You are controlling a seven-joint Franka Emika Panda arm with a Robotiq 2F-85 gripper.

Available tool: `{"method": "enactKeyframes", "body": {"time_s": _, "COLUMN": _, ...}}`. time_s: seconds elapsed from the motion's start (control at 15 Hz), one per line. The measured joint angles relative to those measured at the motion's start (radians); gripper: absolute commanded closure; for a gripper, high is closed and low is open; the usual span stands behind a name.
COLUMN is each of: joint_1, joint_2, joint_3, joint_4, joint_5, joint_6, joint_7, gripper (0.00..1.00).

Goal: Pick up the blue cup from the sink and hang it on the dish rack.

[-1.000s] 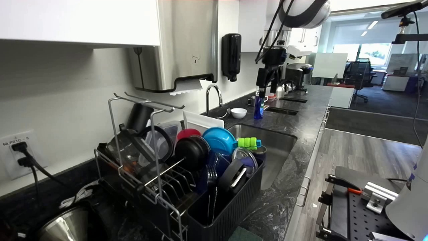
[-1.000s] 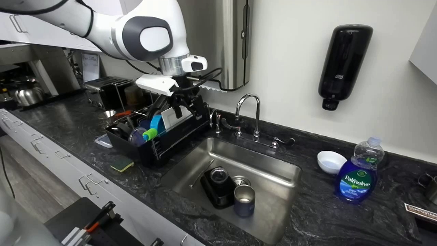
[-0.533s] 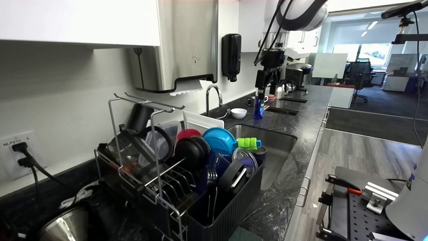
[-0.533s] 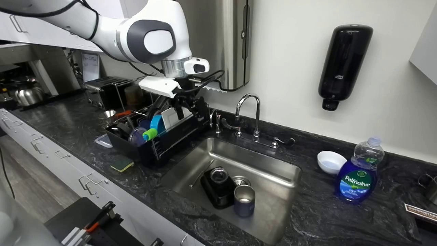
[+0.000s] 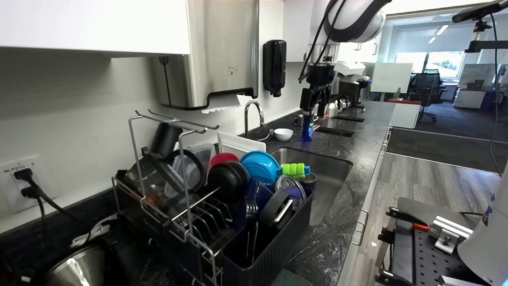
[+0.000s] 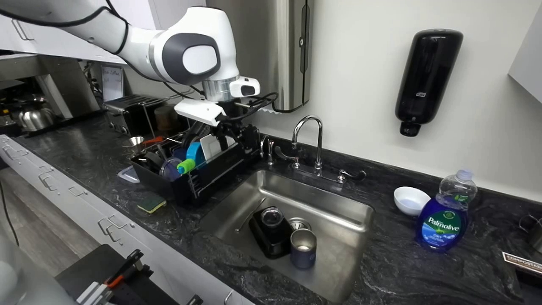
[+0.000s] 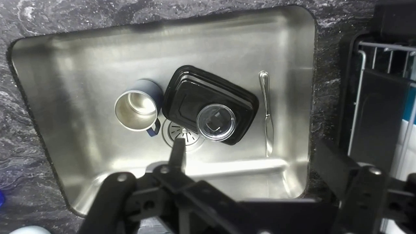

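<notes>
Along the left border of the wrist view, a blue sliver (image 7: pixel 1 198) shows over the surface (image 7: pixel 19 169), too cropped to name; below it a pale rounded thing (image 7: pixel 30 230) is cut off. Next stands the blue cup (image 7: pixel 139 105), upright in the sink (image 7: pixel 81 81), mouth up, its handle (image 7: pixel 154 128) turned toward the drain (image 7: pixel 175 130). I cannot tell whether its wall touches the black container (image 7: pixel 208 97) just beside it, and in an exterior view the cup (image 5: pixel 308 182) shows only in part, past a green grip (image 5: pixel 293 169). The container covers some of the drain, and one of my fingers (image 7: pixel 177 156) covers more. On the container lies a clear round piece (image 7: pixel 216 122) whose shape is hard to make out. My hand (image 7: pixel 249 143) hangs well above all this — jaws spread wide apart — and blocks part of the sink's lower wall from me. Further right lie a knife (image 7: pixel 266 104) and then the dish rack (image 7: pixel 357 97), cropped by the border; in an exterior view my hand hides some of a white board (image 6: pixel 208 148) in that rack.

As for room, bare steel runs from the sink's left wall to the cup, and along the upper wall above cup and container. The gap from container to knife is narrow; a wider strip lies between knife and right wall. A band of surface separates that wall's rim from the rack.
</notes>
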Motion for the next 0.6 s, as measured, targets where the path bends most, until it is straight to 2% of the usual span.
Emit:
{"method": "enactKeyframes", "body": {"time_s": 0.27, "joint_1": -0.004, "joint_2": 0.074, "joint_3": -0.018, "joint_4": 0.002, "joint_5": 0.031, "joint_6": 0.095, "joint_7": -0.035, "gripper": 0.0}}
{"method": "enactKeyframes", "body": {"time_s": 0.6, "joint_1": -0.026, "joint_2": 0.195, "joint_3": -0.07, "joint_4": 0.045, "joint_5": 0.076, "joint_6": 0.167, "joint_7": -0.171, "gripper": 0.0}}
